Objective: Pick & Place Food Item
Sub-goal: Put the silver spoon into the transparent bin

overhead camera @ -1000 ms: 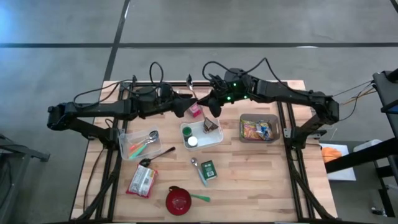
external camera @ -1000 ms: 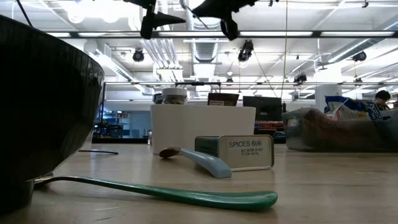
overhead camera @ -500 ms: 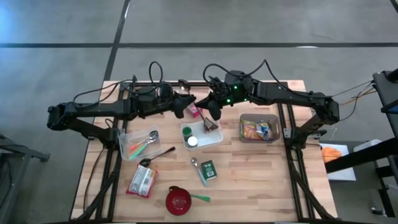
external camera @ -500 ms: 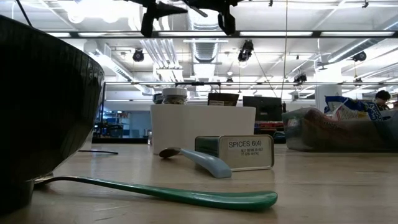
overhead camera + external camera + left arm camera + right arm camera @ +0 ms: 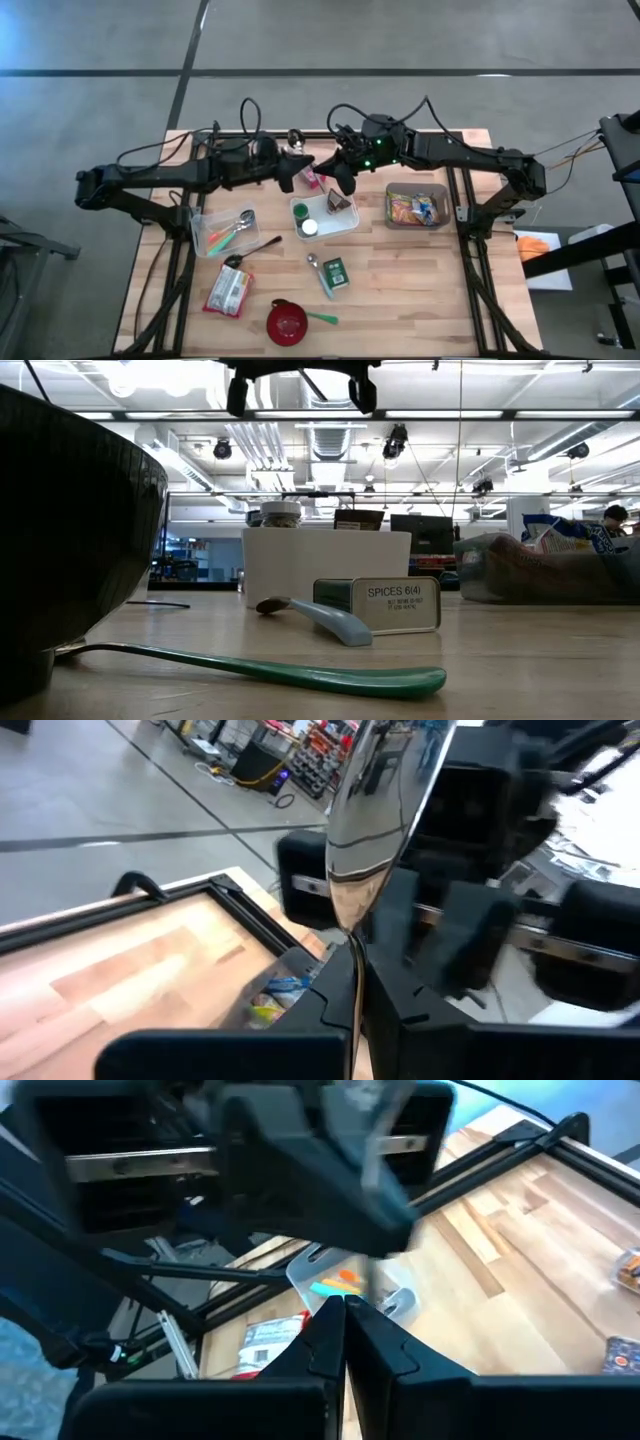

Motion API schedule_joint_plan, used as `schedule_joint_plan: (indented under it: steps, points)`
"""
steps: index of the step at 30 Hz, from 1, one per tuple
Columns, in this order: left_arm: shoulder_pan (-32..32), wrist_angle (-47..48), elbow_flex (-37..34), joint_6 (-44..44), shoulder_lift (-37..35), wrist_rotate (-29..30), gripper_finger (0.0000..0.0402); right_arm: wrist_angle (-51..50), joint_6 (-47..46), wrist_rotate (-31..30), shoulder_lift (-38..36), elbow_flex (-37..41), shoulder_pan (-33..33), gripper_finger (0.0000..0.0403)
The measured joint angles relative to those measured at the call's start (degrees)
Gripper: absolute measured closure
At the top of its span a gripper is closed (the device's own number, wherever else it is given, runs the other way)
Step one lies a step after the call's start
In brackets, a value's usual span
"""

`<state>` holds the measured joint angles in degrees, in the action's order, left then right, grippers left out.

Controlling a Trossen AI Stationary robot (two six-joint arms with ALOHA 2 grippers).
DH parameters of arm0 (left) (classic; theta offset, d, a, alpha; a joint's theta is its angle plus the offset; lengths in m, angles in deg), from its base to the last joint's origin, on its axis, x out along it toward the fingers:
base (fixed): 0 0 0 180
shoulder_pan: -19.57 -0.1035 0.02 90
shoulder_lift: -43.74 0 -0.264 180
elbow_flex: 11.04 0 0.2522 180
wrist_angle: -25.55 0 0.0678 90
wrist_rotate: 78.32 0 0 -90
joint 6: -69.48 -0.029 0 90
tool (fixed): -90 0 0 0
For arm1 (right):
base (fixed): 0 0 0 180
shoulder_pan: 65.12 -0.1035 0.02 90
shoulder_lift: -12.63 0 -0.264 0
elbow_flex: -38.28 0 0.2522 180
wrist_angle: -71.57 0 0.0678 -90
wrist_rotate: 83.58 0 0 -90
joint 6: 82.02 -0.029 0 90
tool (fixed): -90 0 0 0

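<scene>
Two arms meet over the upper middle of the desk (image 5: 420, 290), yet no food looks lifted: snacks (image 5: 415, 208) lie in the bin (image 5: 388, 206) right of centre, and a dark packet (image 5: 340, 200) sits in the white tray (image 5: 322, 226) at centre. The left pincer (image 5: 352, 952) pinches a metal spoon (image 5: 375, 820). The right pincer (image 5: 345, 1308) is pressed together on the same spoon, so I judge that both pick and place are yet to do.

Far edge: crowded, left gripper (image 5: 297, 160) and right gripper (image 5: 340, 172) close together above white tray (image 5: 324, 216) | Mid-table (image 5: 420, 280): open wood right of spice tin (image 5: 335, 272) | Near edge: red bowl (image 5: 286, 322), packet (image 5: 228, 292) in the way
</scene>
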<state>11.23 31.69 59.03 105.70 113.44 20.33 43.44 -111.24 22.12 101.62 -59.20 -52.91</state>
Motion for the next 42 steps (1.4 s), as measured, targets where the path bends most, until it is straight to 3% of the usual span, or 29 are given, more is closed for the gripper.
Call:
schedule_joint_plan:
  steps: [11,20,34,42]
  points:
    - [0.0,4.8,0.0,1.6,-2.7,-1.4,0.04,0.2,3.7,-0.1,0.0,-0.1,-0.2,0.0394]
    - [0.0,20.1,0.6,1.7,-9.3,-1.4,0.0401,0.1,7.0,1.1,0.0,-0.1,-0.3,0.0387]
    - [0.8,77.9,21.5,-0.9,-5.5,-2.5,0.0401,-0.4,7.0,1.3,1.2,-0.1,-0.8,0.0202]
    - [7.4,85.4,17.9,-3.8,-1.4,-4.1,0.0401,-2.4,7.1,1.3,1.2,0.2,-0.9,0.0148]
